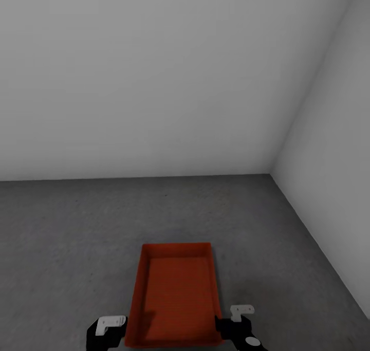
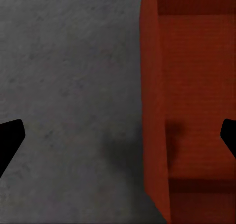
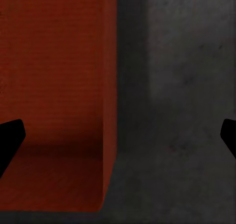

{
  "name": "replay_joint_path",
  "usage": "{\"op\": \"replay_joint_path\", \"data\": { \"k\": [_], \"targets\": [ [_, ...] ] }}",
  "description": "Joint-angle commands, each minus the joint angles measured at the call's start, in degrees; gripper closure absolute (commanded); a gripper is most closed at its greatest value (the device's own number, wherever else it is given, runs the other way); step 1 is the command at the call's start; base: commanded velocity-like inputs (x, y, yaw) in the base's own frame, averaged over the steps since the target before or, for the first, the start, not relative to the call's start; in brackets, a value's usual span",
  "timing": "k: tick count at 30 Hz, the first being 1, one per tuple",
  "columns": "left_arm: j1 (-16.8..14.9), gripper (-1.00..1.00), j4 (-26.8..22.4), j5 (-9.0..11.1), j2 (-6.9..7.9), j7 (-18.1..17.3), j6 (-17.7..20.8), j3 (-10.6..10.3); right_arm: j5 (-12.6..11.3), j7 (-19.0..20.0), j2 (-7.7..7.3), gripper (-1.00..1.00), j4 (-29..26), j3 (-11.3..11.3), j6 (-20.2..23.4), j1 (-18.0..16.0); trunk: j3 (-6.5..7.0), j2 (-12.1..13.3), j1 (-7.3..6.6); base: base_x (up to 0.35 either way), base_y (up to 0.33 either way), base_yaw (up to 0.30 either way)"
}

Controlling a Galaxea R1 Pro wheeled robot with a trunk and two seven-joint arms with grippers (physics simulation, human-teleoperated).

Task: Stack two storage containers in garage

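One orange-red storage container (image 1: 174,294) sits open side up on the dark grey concrete floor (image 1: 77,238) of the garage, low in the middle of the head view. My left gripper (image 1: 106,330) is at its left long wall and my right gripper (image 1: 237,324) at its right long wall. Along the left wrist, the container's wall (image 2: 156,111) stands between the widely spread fingertips of the left gripper (image 2: 118,140), which is open. The right gripper (image 3: 118,140) is open too, straddling the other wall (image 3: 110,96). Neither gripper's fingers touch the walls.
Plain pale grey walls meet in a corner (image 1: 271,172) ahead and to the right. The right-hand wall (image 1: 334,186) runs back toward me along the floor's edge. Bare concrete stretches to the left and ahead of the container.
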Motion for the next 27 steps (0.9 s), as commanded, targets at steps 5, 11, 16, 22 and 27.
{"op": "replay_joint_path", "data": {
  "k": [5,11,16,22,27],
  "targets": [
    [0.0,-1.0,0.0,0.0,-0.01,-0.1,-0.2,0.1,0.1,-0.3,0.01,-1.0,0.1,0.1,-0.2,0.0,0.86,2.0,-1.11,0.0,0.0,0.0],
    [0.0,-1.0,0.0,0.0,-0.01,-0.1,-0.2,0.1,0.1,-0.3,0.01,-1.0,0.1,0.1,-0.2,0.0,1.94,4.4,-2.43,0.0,0.0,0.0],
    [0.0,-1.0,0.0,0.0,-0.01,0.0,-0.2,0.1,0.1,-0.3,0.01,-1.0,0.1,0.1,-0.3,0.0,2.84,6.4,-3.53,0.0,0.0,0.0],
    [0.0,-1.0,0.0,0.0,-0.01,0.0,-0.2,0.1,0.0,-0.3,0.01,-1.0,0.1,0.1,-0.3,0.0,3.92,8.8,-4.85,0.0,0.0,0.0],
    [0.0,-1.0,0.1,0.0,-0.01,0.0,-0.2,0.1,0.0,-0.2,0.01,-1.0,0.1,0.1,-0.3,0.0,4.81,10.8,-5.95,0.0,0.0,0.0]
  ]
}}
